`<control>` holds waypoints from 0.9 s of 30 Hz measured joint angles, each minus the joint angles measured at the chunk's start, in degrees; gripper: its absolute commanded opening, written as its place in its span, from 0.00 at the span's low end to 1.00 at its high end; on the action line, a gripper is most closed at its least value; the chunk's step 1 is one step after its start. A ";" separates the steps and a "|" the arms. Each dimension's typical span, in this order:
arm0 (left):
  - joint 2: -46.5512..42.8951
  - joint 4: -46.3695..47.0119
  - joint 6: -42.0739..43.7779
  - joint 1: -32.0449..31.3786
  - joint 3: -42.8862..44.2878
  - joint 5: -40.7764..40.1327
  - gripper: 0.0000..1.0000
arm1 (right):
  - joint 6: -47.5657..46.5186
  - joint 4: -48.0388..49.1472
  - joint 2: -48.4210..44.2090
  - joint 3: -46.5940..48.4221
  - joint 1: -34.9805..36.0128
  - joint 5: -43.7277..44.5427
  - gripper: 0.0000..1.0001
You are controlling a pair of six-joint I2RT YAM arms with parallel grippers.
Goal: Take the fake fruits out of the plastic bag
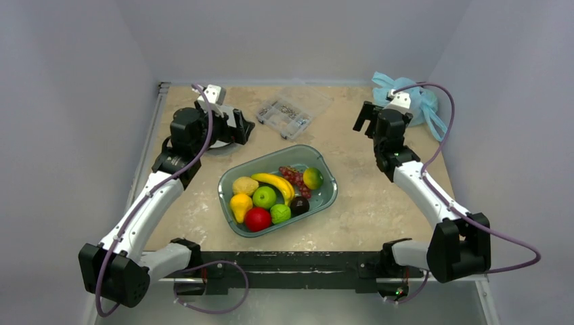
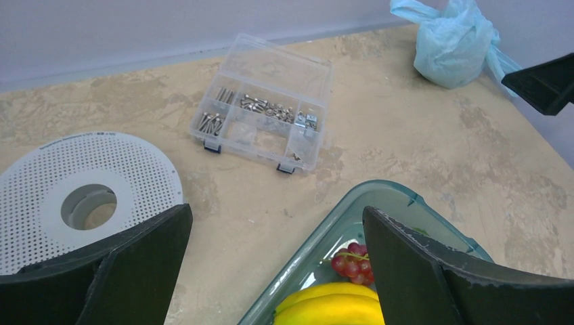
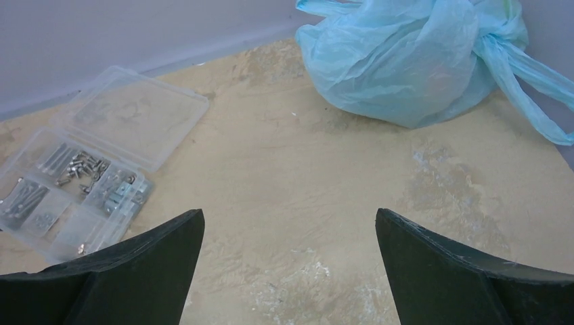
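Far left: left gripper (image 2: pixel 276 223) has its fingers spread wide and nothing between them. It hangs above the tabletop (image 3: pixel 304 169), over the near edge of a white perforated disc (image 2: pixel 122 162) that lies flat at the far-left side.

Right of the disc, toward the back wall: clear parts box (image 2: pixel 264 108), lid flipped open, small metal bits in its compartments.

Centre, nearer the arm bases: teal tray (image 2: pixel 338 230) set at a slant. Fruit is piled in it, including a banana (image 1: pixel 274 183), grapes (image 1: pixel 292 176), light-green apple (image 1: pixel 264 196), red apple (image 1: pixel 257 219) and yellow pear (image 1: pixel 240 206), plus a few more small ones. The left wrist view looks down past the tray's far corner, with the banana and grapes at the bottom edge.

Right of the box: right gripper (image 3: pixel 290 223), fingers also spread wide and holding nothing. It is raised off the tabletop and apart from the bag.

Far right, back corner: plastic bag (image 3: pixel 406 61), light blue and crinkly. It sits bunched and bulging on the tabletop near the walls, top gathered shut, loop handles trailing to the right. The film is too cloudy to make out the fake fruits or anything else inside it. Neither gripper touches the bag.
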 measured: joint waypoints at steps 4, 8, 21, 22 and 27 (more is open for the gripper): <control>0.17 -1.11 0.20 -1.14 0.00 0.90 0.97 | 1.57 0.07 1.42 0.72 0.00 1.01 0.99; 0.33 -1.31 0.37 -1.55 0.09 1.31 0.97 | 4.39 0.70 4.72 2.03 0.00 1.46 0.99; 2.03 -3.80 1.42 -2.64 1.03 1.97 0.96 | 17.18 0.17 22.56 14.45 -2.49 8.02 0.99; 2.40 -3.98 1.51 -2.93 1.11 2.05 0.96 | 18.12 0.20 23.02 14.64 -3.52 7.82 0.99; 4.57 -4.50 1.60 -4.07 2.25 3.08 0.94 | 20.22 1.18 25.90 17.46 -8.92 6.05 0.99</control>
